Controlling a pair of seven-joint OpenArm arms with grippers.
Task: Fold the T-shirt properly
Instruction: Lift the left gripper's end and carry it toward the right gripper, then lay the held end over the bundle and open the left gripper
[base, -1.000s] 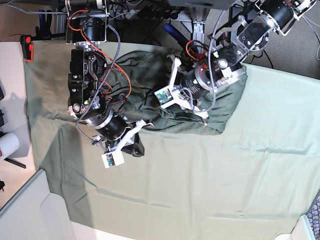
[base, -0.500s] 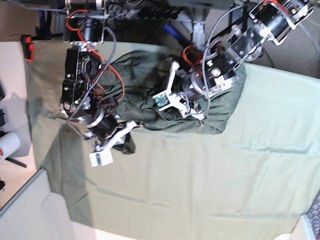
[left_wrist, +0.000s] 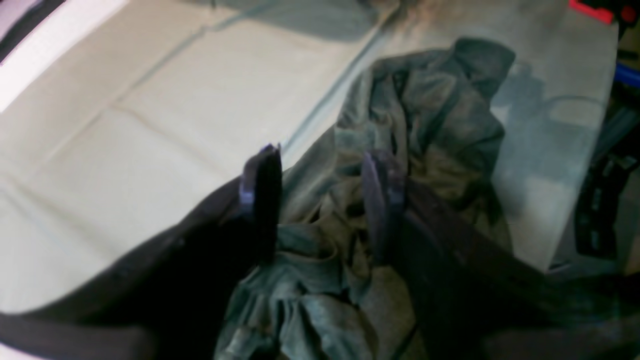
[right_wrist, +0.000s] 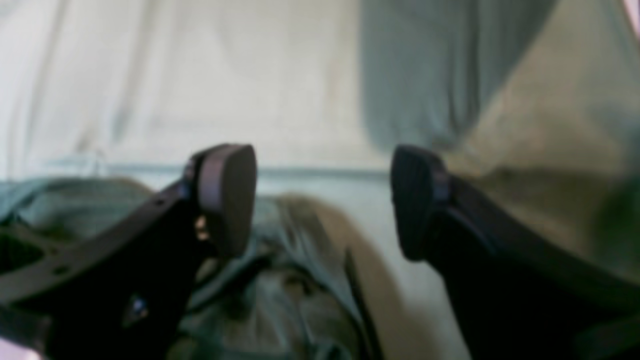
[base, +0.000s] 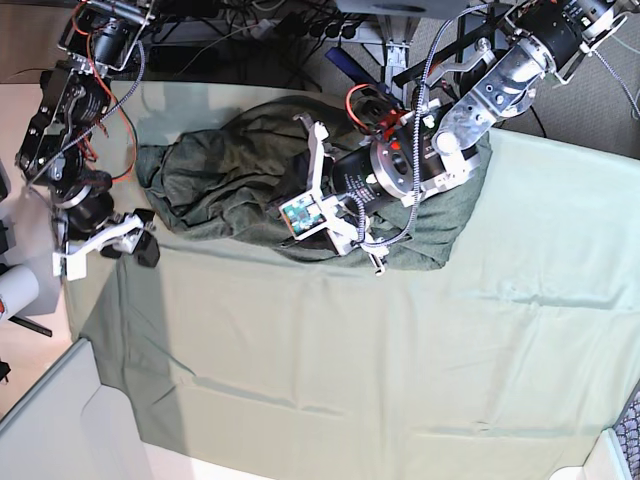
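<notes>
The T-shirt (base: 240, 175) lies crumpled in a dark olive heap at the back of the pale green table cloth (base: 400, 360). In the left wrist view my left gripper (left_wrist: 320, 195) stands open just above the T-shirt (left_wrist: 430, 130), with wrinkled folds showing between its fingers (left_wrist: 262, 200) but nothing pinched. My right gripper (base: 143, 236) is open at the heap's left end, off the fabric. In the right wrist view, which is blurred, the right gripper (right_wrist: 322, 200) holds nothing, and part of the T-shirt (right_wrist: 280, 280) lies below it.
Cables and arm mounts crowd the back edge (base: 300, 30). A white roll (base: 15, 290) sits at the far left and a grey panel (base: 50, 420) at the lower left. A red clamp (left_wrist: 592, 10) shows beyond the heap.
Both grippers are open and not holding the T-shirt. The right arm has swung far to the left, off the heap. The left arm has shifted left over the heap, whose left part is now uncovered.
</notes>
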